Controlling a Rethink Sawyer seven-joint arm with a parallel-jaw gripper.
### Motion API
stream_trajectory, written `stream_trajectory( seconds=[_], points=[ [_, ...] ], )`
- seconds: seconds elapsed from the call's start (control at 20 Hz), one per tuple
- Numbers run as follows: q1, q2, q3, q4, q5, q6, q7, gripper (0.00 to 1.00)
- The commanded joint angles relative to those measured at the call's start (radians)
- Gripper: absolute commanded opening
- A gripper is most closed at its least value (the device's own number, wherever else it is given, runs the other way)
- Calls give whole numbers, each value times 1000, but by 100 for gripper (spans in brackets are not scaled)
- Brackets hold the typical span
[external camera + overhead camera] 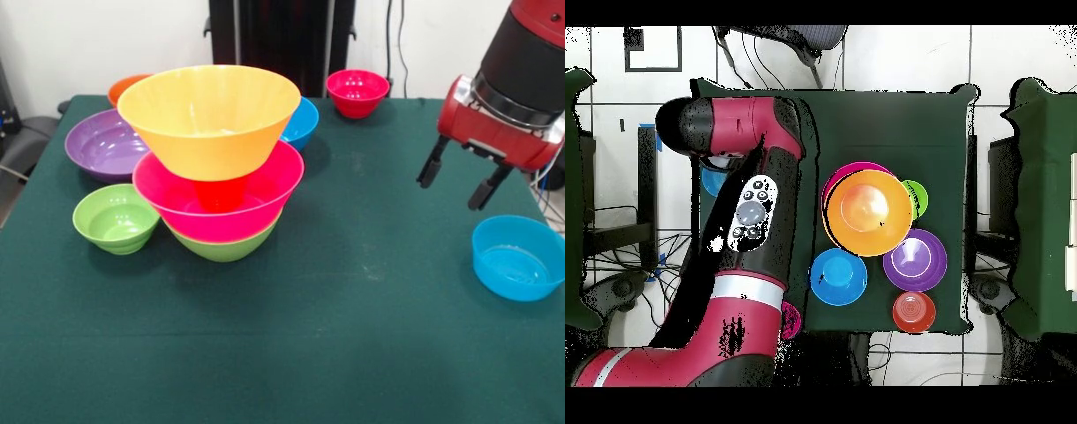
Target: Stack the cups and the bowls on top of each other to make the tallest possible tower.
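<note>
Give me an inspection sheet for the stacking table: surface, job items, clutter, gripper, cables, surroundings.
Surface: green cloth table, flat, no spills seen.
Job's things: tower stands left of centre: green bowl lowest, pink bowl in it, red cup inside the pink, large orange bowl on top. Loose on the cloth: small green bowl, purple bowl, small orange bowl, blue bowl behind the tower, red bowl, another blue bowl near the gripper.
Clutter: nothing seen.
Gripper: gripper open, empty, above the cloth.
Cables: cables hang on the wall behind.
Surroundings: chairs and tiled floor around the table.
</note>
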Motion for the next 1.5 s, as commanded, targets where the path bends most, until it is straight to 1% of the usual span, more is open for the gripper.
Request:
stream_trajectory(
  seconds=[0.05,0.15,0.25,0.3,0.35,0.45,0.5,0.6,0.7,0.75,0.8,0.85,0.95,1.0,1.2,1.35,1.5],
  points=[
    [-24,29,120,-104,-61,147,-132,100],
    [-25,30,116,-104,-44,166,-91,100],
    [-17,27,94,-97,-61,226,-92,100],
    [-9,18,84,-70,-79,245,-111,100],
    [10,-9,69,-12,-97,242,-119,100],
    [38,-43,33,68,-138,244,-132,100],
    [49,-62,18,109,-161,197,-136,100],
    [65,-105,-16,190,-183,157,-95,100],
    [61,-155,-13,269,-205,91,-125,100],
    [60,-167,-20,280,-216,90,-127,100],
    [62,-185,-32,288,-228,138,-135,100],
    [68,-204,-45,305,-242,148,-128,100],
    [70,-230,-58,349,-254,127,-90,100],
    [72,-238,-64,361,-266,140,-90,100],
    [66,-280,-64,411,-247,161,-37,100],
    [68,-329,-70,433,-225,206,-4,100],
    [65,-345,-79,389,-227,277,-5,100]
  ],
)
